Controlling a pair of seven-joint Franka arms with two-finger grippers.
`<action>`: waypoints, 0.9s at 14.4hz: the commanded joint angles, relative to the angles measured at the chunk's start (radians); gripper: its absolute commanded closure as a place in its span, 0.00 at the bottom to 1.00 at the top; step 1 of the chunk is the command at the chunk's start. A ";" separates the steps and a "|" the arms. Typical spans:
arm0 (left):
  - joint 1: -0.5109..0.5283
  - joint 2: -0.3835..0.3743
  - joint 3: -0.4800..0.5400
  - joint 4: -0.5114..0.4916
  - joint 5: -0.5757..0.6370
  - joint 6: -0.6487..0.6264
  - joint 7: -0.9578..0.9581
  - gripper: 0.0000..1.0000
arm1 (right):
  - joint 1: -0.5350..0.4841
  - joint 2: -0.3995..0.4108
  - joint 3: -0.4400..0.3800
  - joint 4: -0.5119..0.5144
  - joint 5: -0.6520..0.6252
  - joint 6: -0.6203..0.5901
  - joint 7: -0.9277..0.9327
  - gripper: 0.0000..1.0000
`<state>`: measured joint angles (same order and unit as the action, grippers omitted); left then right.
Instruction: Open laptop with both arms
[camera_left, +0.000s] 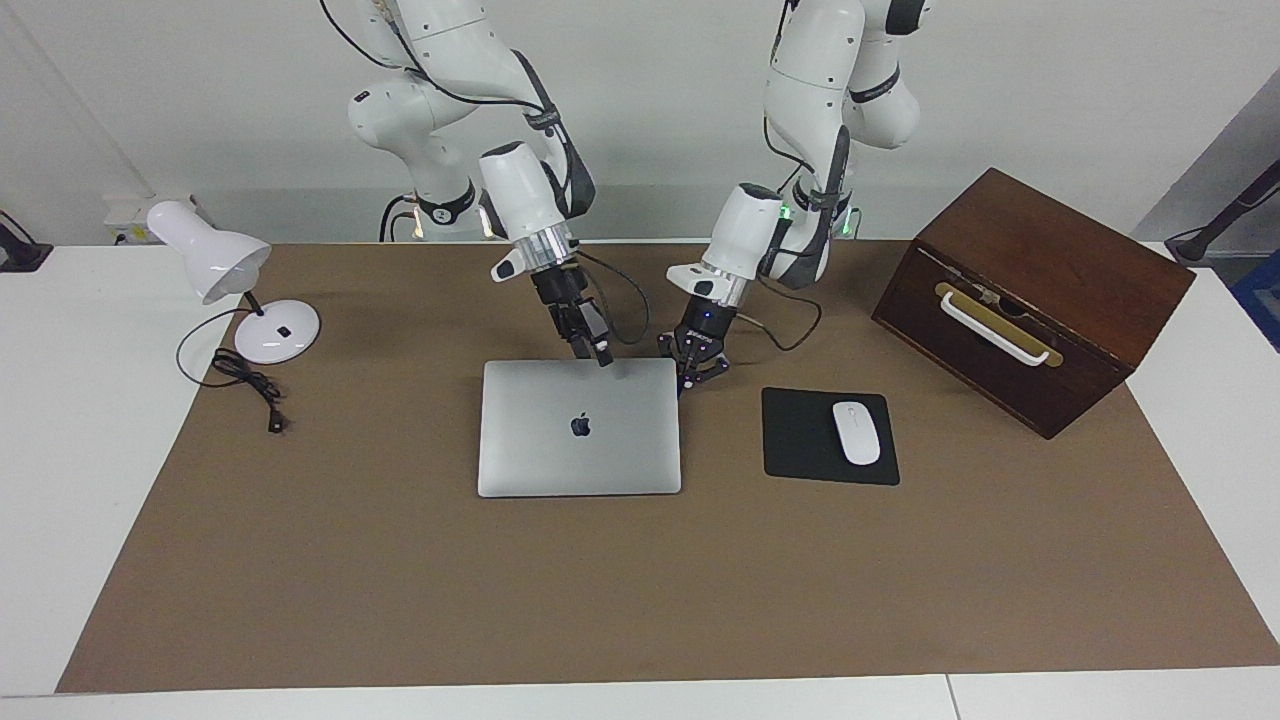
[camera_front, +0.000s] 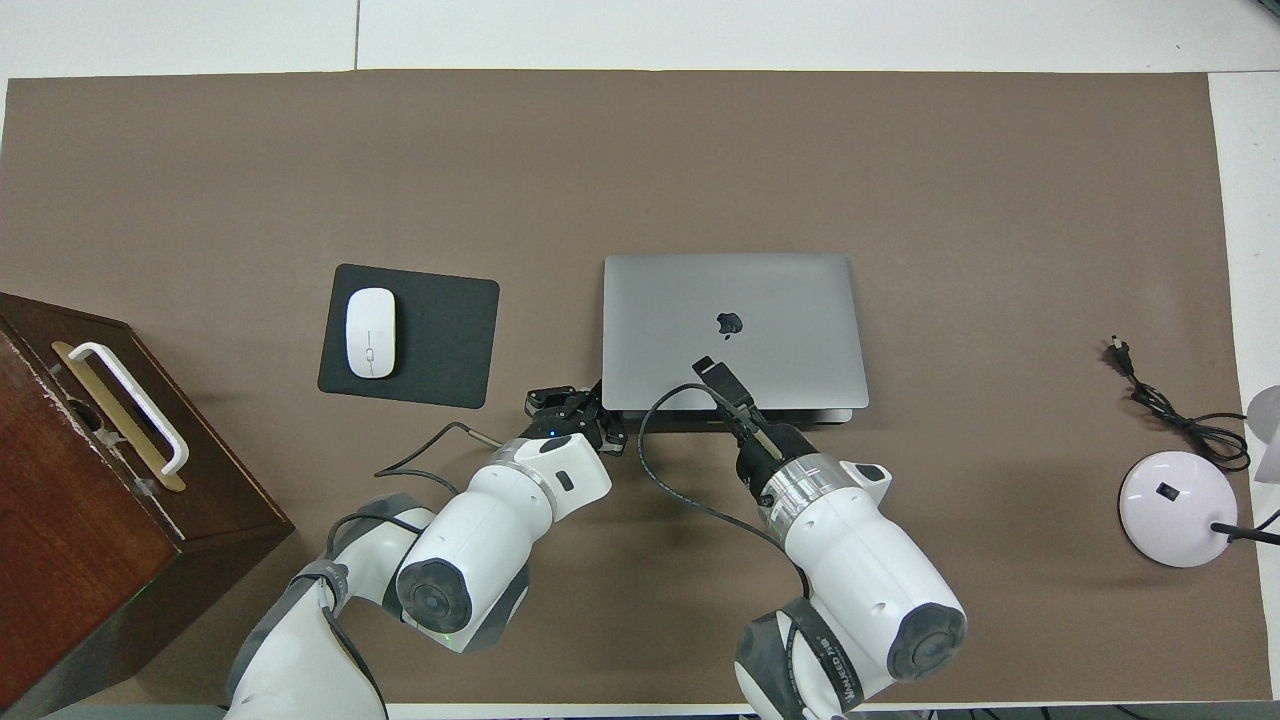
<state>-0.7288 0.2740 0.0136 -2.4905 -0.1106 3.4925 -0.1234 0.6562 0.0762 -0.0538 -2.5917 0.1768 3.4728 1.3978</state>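
- Presently, laptop (camera_left: 579, 427): mid-mat, lid apparently partly open; full opening remains.
- left gripper (camera_left: 690, 380): fingertips together, beside laptop's 1 o'clock corner, facing view.
- right gripper (camera_left: 602, 357): over 12 o'clock edge; grip undetermined.

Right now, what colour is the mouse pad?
Black, under the white mouse; pad shows best overhead.

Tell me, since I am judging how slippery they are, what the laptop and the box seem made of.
The laptop looks like metal, matte silver-grey: even soft sheen, thin flat lid. The box looks like dark stained wood with a slight gloss, grain faintly visible; its handle appears white, on a brass-coloured plate, material unclear.
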 joint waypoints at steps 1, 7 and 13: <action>-0.020 0.019 0.003 0.018 -0.035 0.013 0.002 1.00 | -0.015 0.014 0.006 0.024 0.020 -0.017 -0.043 0.00; -0.020 0.017 0.003 0.018 -0.037 0.013 0.002 1.00 | -0.013 0.031 0.008 0.114 0.020 -0.096 -0.037 0.00; -0.024 0.019 -0.001 0.019 -0.037 0.013 -0.013 1.00 | -0.017 0.057 0.006 0.199 0.020 -0.158 -0.040 0.00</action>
<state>-0.7295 0.2740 0.0064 -2.4891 -0.1187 3.4925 -0.1308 0.6521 0.1027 -0.0516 -2.4564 0.1768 3.3364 1.3877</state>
